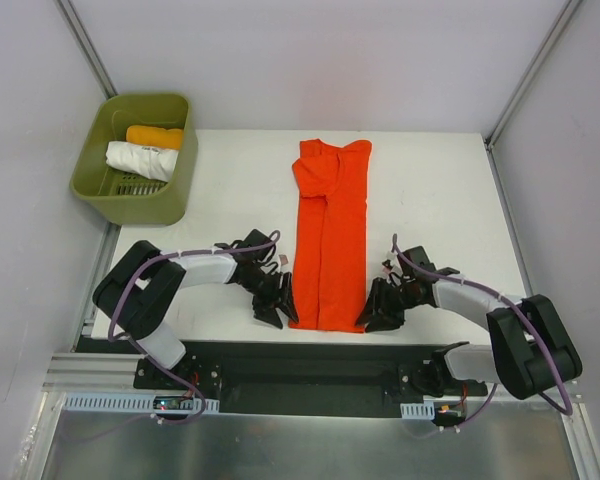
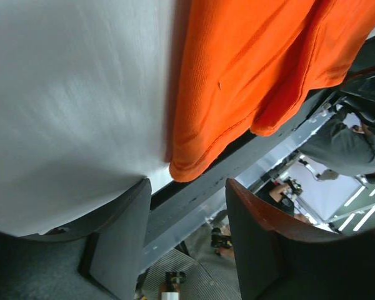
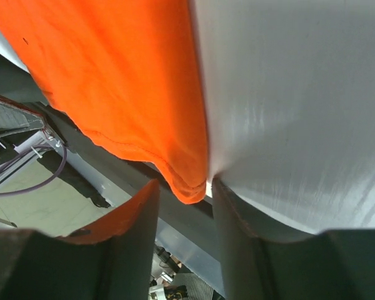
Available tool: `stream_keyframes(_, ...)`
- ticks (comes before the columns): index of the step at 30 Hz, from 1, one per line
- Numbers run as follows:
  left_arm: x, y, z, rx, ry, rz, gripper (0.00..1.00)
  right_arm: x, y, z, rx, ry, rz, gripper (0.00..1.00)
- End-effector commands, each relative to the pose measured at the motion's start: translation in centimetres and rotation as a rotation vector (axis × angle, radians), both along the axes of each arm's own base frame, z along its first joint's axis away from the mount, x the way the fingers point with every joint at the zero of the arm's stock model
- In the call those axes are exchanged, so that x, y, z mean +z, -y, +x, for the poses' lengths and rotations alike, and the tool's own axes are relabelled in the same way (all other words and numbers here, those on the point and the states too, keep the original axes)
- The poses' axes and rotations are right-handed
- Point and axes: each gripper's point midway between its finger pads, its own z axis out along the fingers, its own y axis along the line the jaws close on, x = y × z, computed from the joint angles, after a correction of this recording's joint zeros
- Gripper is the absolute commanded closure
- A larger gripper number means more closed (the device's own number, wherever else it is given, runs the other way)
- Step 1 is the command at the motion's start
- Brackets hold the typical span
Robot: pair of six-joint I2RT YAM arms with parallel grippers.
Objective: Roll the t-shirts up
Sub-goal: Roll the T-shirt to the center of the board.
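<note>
Left gripper (image 1: 283, 310) and right gripper (image 1: 373, 318), each with jaws parted and not clamped, flank the near hem corners of the red-orange t-shirt (image 1: 330, 235), which lies folded into a long narrow strip down the middle of the white table (image 1: 440, 200).

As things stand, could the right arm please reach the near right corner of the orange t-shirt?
Probably yes: the right claw sits at that corner of the t-shirt, jaws open either side of the hem, nothing in the way.
</note>
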Motion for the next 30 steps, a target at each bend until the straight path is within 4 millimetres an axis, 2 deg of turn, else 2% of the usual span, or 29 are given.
stream_keyframes(1,-1.3,0.4,0.9,0.023,0.010,0.037,0.51,-1.4,0.3,-0.5,-0.032,-0.042,-0.044,0.62)
stream_keyframes(4,-1.7,0.3,1.0,0.023,0.004,0.045,0.59,-1.5,0.3,-0.7,-0.028,-0.061,-0.048,0.64)
stream_keyframes(9,-2.3,0.3,0.8,0.032,-0.014,0.053,0.66,-1.9,0.7,-1.5,-0.027,-0.087,-0.076,0.70)
stream_keyframes(14,-2.5,0.5,1.0,0.031,-0.007,0.042,0.75,-1.7,0.7,-1.5,-0.028,-0.085,-0.075,0.86)
stream_keyframes(15,-2.3,0.7,1.1,0.029,-0.003,0.030,0.80,-1.6,0.7,-1.4,-0.027,-0.076,-0.074,0.88)
stream_keyframes(17,-1.8,1.0,1.5,0.023,0.017,0.009,0.89,-1.4,0.8,-1.3,-0.028,-0.066,-0.075,0.99)
stream_keyframes(18,-1.5,1.1,1.7,0.023,0.020,-0.003,1.00,-1.2,0.8,-1.4,-0.030,-0.066,-0.071,0.99)
stream_keyframes(21,-0.6,1.1,1.9,0.046,0.011,-0.034,1.00,0.1,0.2,-0.8,-0.043,-0.039,-0.003,0.99)
stream_keyframes(26,2.1,1.7,2.8,0.026,0.056,-0.144,1.00,2.4,-0.2,0.4,-0.079,0.007,0.089,0.99)
stream_keyframes(30,3.6,2.2,3.6,0.010,0.107,-0.187,1.00,3.4,-0.1,1.3,-0.090,0.033,0.112,0.99)
